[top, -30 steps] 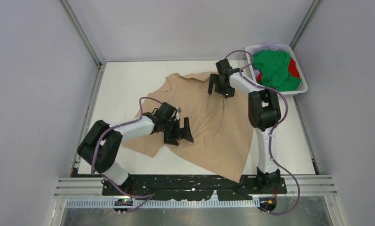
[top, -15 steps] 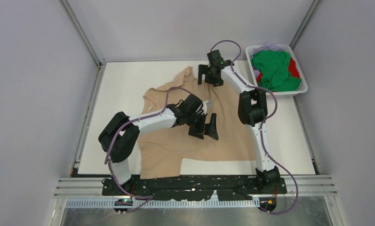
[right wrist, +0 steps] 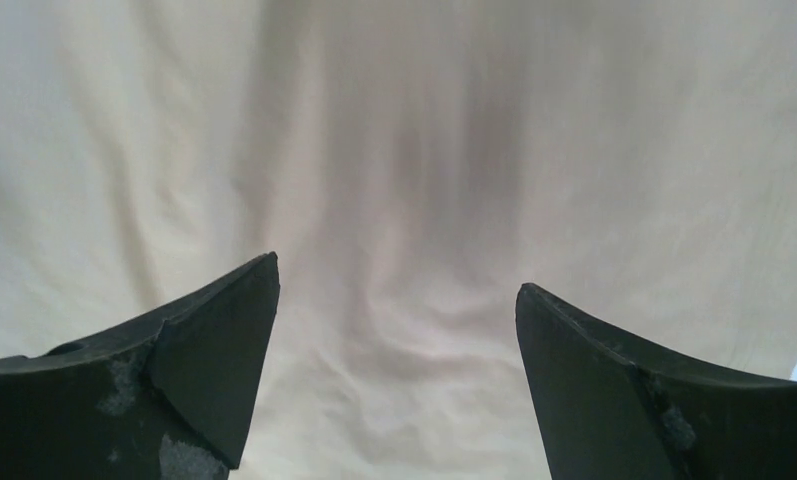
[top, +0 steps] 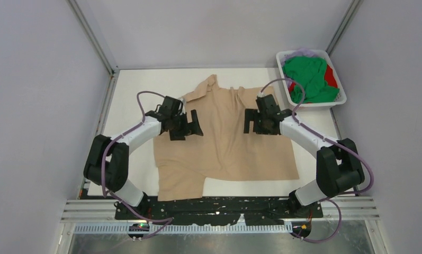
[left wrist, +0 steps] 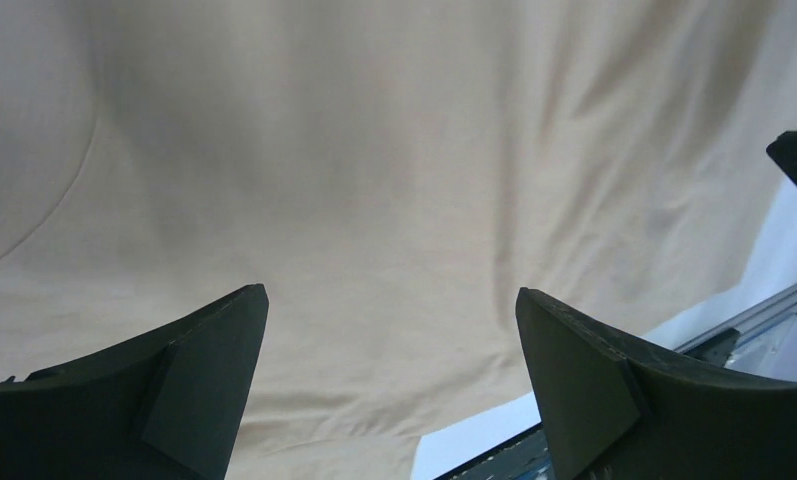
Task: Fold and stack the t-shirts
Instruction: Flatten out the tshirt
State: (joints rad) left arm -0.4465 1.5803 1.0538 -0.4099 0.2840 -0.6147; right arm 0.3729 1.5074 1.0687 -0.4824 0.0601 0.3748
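On the white table [top: 134, 90], the beige t-shirt [top: 224, 145] now lies pulled straight and nearly flat, left gripper [top: 187, 127] and right gripper [top: 255, 123] poised above it wide open, ready to fold.

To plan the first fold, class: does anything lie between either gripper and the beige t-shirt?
Nothing visible does. The left gripper and right gripper both hang open over the beige t-shirt, and each wrist view shows only bare cloth between the jaws. The basket sits apart at the far right corner.
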